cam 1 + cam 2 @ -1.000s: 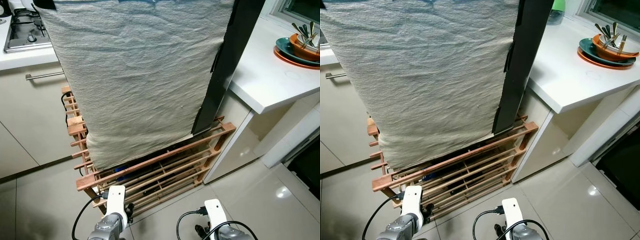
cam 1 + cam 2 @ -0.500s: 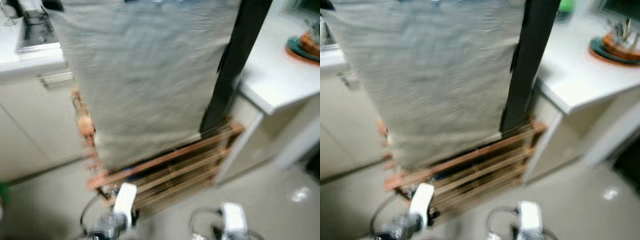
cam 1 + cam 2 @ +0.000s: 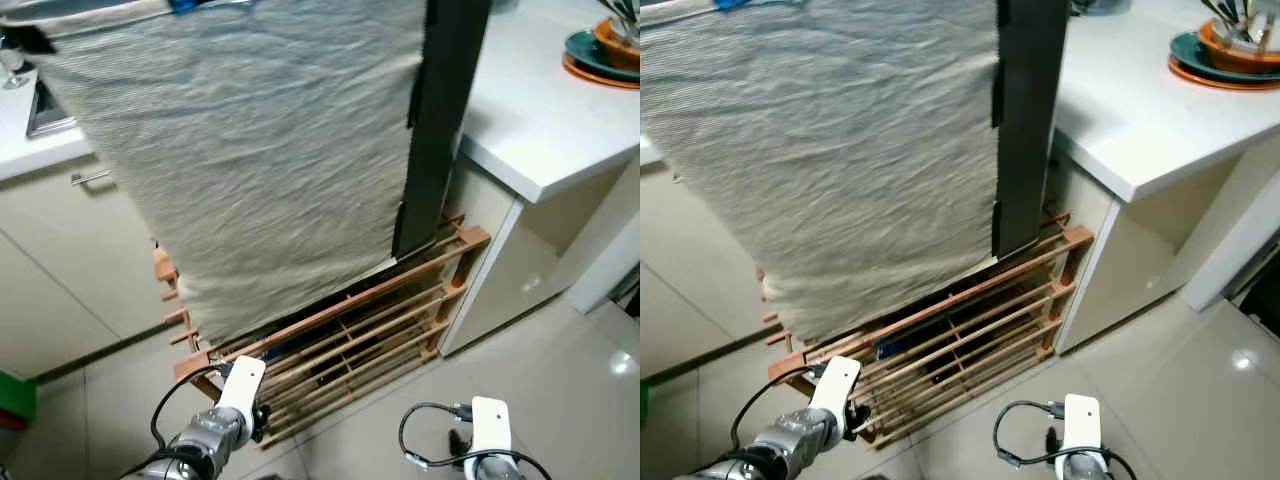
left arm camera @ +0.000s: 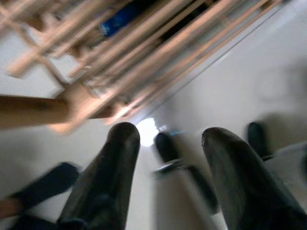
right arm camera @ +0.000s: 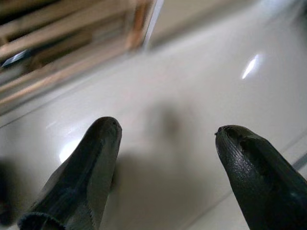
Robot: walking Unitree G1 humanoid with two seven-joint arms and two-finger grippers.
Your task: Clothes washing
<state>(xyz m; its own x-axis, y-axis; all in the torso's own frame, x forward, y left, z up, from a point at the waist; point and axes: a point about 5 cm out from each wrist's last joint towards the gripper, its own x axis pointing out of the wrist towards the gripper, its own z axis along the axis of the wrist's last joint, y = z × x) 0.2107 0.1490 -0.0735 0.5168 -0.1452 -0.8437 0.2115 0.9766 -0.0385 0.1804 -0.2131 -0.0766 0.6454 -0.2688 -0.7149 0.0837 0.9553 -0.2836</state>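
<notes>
Hanging over a wooden drying rack (image 3: pixel 340 335): a large grey-white cloth (image 3: pixel 250 150), draped down from beyond the upper edge, lower hem just above the rack's front rails. Just beside the cloth, on its right: a rigid black panel (image 3: pixel 440 120), reaching straight down to the rack's right end. To the right of the rack, touching its far end: a white counter (image 3: pixel 540 130), with stacked teal and orange dishes (image 3: pixel 600 50) at its far corner. Behind the rack's left side: pale cabinet fronts.

Compared with half a second ago: sharp again instead of blurred. Against a second ago: whole scene shifted with the camera, cloth and black panel more upright, dishes nearer the upper right corner, stove still partly in view at the left.

Low in front of the rack, over the tiled floor (image 3: pixel 560 380): left gripper (image 4: pixel 168 143), fingers spread apart, empty, close to the rack's front left corner. Further right of the rack's middle: right gripper (image 5: pixel 165 143), fingers wide apart, empty, above bare floor.
</notes>
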